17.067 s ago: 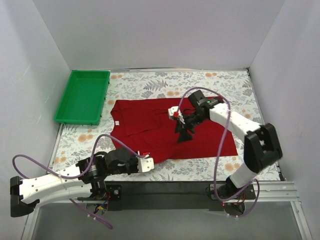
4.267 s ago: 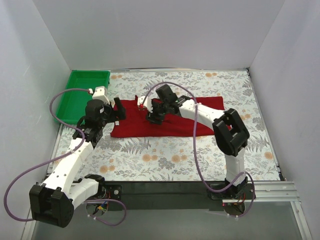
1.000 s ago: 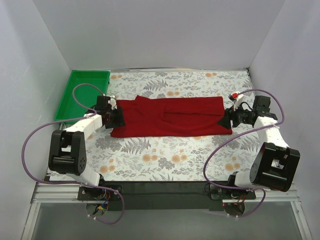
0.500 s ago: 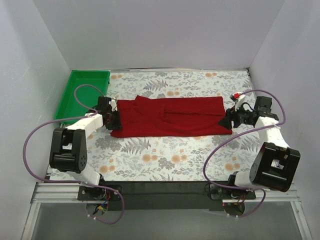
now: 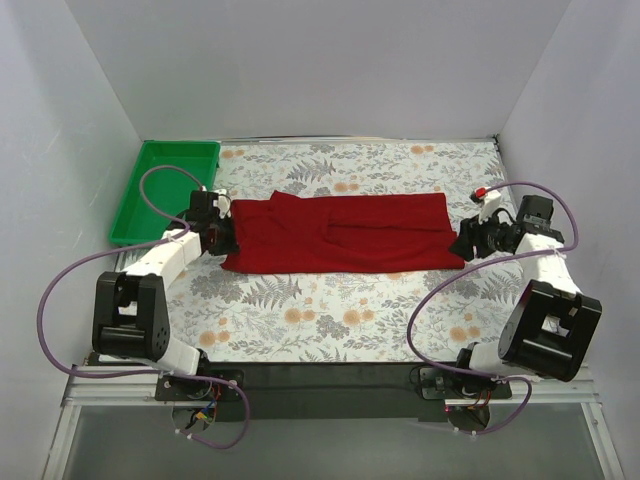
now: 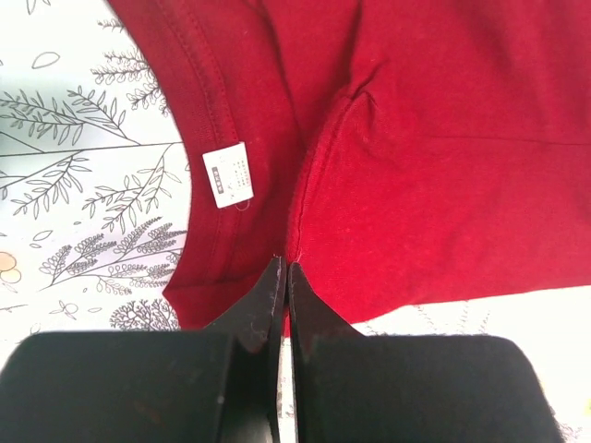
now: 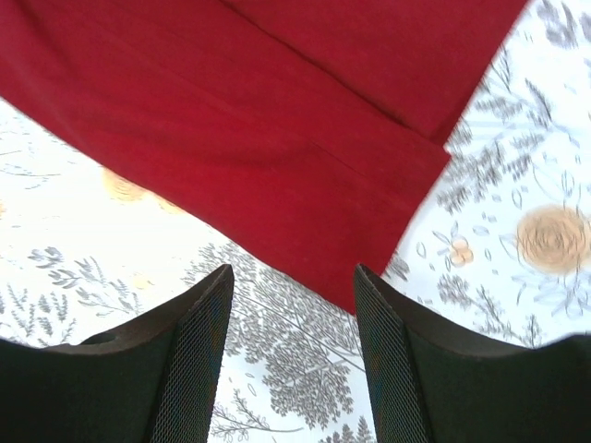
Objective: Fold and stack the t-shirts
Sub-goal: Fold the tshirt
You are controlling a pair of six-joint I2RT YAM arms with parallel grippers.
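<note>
Halfway, seemingly, through folding t-shirt (image 5: pixel 340 233); calls for lengthwise fold next, left gripper (image 6: pixel 283 269) closed at its neck end, right gripper (image 7: pixel 293 273) open at its hem.

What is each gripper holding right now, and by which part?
The left gripper looks shut on the t-shirt, at its edge beside the neck label; the pinch itself is hidden. The right gripper is open, holding nothing.

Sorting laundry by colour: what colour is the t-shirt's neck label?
The neck label is white, clearest in left wrist view.
</note>
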